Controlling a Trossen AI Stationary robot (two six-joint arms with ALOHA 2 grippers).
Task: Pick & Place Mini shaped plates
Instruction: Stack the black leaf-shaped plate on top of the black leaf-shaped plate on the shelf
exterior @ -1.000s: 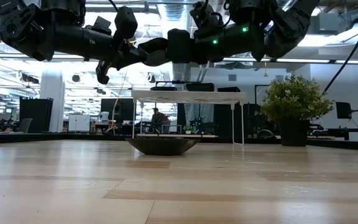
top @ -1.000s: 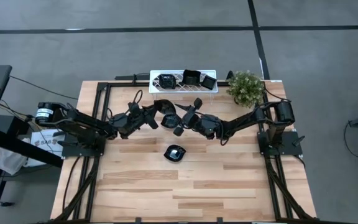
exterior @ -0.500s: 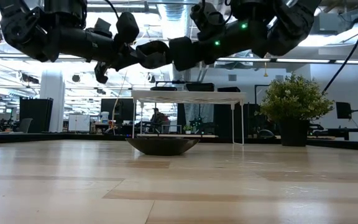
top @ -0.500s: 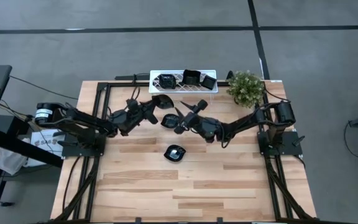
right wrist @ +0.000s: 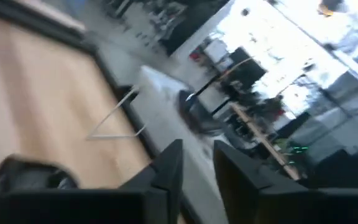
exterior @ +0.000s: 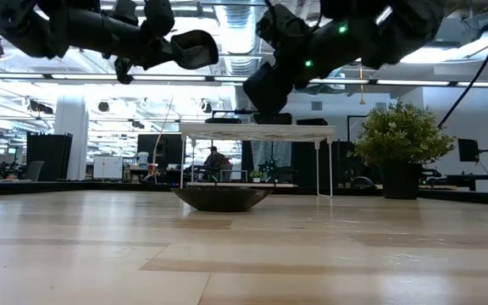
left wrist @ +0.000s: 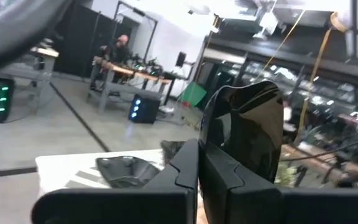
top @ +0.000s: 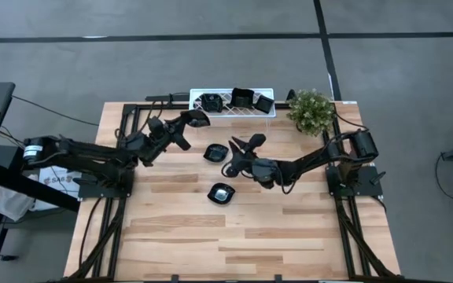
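My left gripper (top: 197, 119) is up in the air near the white rack (top: 232, 103), toward 11 o'clock from the tabletop's centre. Its fingers (left wrist: 222, 177) are clamped on a black plate (left wrist: 250, 127), which stands on edge between them in the left wrist view; from the low view the same plate (exterior: 193, 48) hangs well above the tabletop (top: 234, 228).

My right gripper (top: 234, 157) sits near the middle of the tabletop, just right of a second plate (top: 215, 152) that rests flat on the wood. Its two fingers (right wrist: 166, 168) show a narrow gap between them with nothing in it; whether they are open or closing I cannot tell.

A third plate (top: 222, 192) lies on the tabletop at about 6 o'clock from the second one, a little apart from it. In the low view it shows as a shallow dark bowl shape (exterior: 223, 197).

Three more plates sit on the rack at 12 o'clock: one at its left end (top: 209, 101), one in the middle (top: 242, 97), one toward the right (top: 264, 104).

A potted plant (top: 311, 111) stands at the rack's right end, around 1 o'clock.
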